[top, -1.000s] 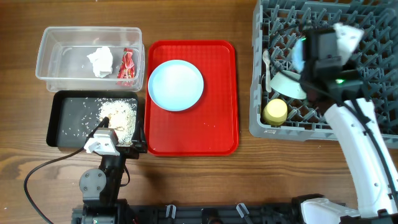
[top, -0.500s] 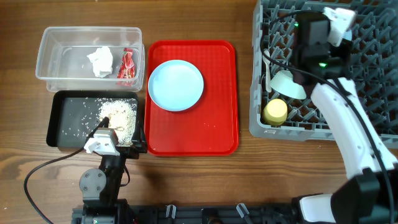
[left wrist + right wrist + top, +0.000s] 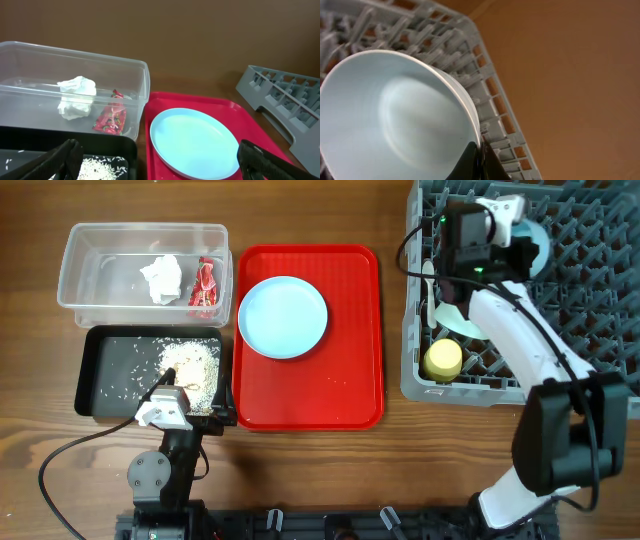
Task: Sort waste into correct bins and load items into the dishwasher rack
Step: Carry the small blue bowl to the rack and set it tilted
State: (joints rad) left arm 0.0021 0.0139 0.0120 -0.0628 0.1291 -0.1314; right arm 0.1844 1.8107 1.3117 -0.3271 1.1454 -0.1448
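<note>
right pincer (image 3: 479, 150): clamped shut on the bowl (image 3: 395, 115), just a thin pinch on its rim

bowl: tipped on its side over the far part of the rack (image 3: 415, 330); can't tell if it's touching the pegs

left pincer (image 3: 160, 162): spread wide, holding nothing, parked by the black tray (image 3: 100, 395)

plate (image 3: 283, 316): on the red tray (image 3: 340, 380), not loaded yet

worry 1: a grip this skinny could let the bowl swivel or slide out if I swing fast

worry 2: if I let go with the rim on a peg, it probably rolls, maybe into the green bowl (image 3: 462, 315) or cup (image 3: 443, 359)
</note>
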